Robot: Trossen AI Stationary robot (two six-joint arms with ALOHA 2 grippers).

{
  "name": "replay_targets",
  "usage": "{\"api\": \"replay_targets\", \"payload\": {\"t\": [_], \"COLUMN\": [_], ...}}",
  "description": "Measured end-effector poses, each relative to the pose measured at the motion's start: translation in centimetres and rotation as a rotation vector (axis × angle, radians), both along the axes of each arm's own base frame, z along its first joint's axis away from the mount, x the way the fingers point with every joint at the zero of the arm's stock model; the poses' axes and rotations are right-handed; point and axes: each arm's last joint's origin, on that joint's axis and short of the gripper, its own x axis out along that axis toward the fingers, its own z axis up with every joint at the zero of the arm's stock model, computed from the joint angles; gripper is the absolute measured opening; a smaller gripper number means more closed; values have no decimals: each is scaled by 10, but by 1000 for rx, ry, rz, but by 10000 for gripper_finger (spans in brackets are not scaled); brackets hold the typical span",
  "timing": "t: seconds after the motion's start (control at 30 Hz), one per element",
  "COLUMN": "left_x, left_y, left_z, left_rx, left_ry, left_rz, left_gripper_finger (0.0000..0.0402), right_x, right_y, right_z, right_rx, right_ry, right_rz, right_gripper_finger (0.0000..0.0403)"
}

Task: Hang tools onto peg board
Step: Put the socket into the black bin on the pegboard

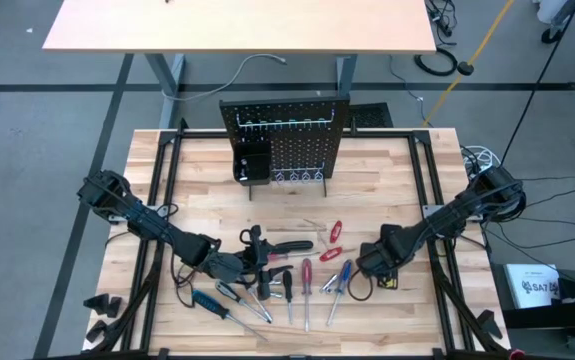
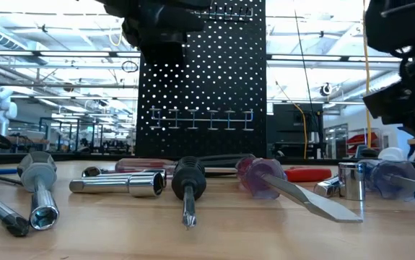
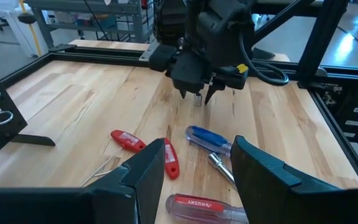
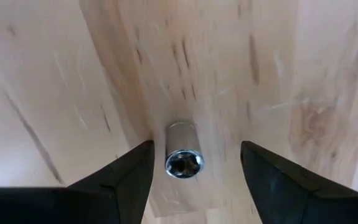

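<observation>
A small silvery socket (image 4: 183, 155) stands upright on the wooden table, its open end up. My right gripper (image 4: 194, 169) points down over it, open, one finger on each side with a gap to both. In the left wrist view the same socket (image 3: 198, 99) shows between those fingers. My left gripper (image 3: 194, 168) hovers open over the near-middle tools with nothing between its fingers. Below it lie a blue-handled screwdriver (image 3: 208, 138) and two small red tools (image 3: 127, 140). The black peg board (image 1: 285, 140) stands upright at the far middle.
Several screwdrivers, sockets and pliers (image 1: 287, 285) lie scattered across the near middle of the table. In the low view a socket driver (image 2: 40, 189) and a flat screwdriver (image 2: 294, 189) lie in front. Bare wood (image 1: 387, 190) stretches between the tools and the peg board.
</observation>
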Motion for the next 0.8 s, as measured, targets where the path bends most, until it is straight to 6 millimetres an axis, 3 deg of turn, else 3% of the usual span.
{"api": "replay_targets", "payload": {"t": [0.63,0.8], "left_x": [-1,-1], "left_y": [-2,-2], "left_z": [-1,-1], "left_rx": [-13,-15], "left_ry": [10,10], "left_rz": [-42,-47], "left_gripper_finger": [185,185], "right_x": [3,2], "right_y": [-1,-1], "right_z": [3,3], "right_rx": [12,13], "right_ry": [-5,8], "right_rz": [-47,-62], "right_gripper_finger": [140,83]}}
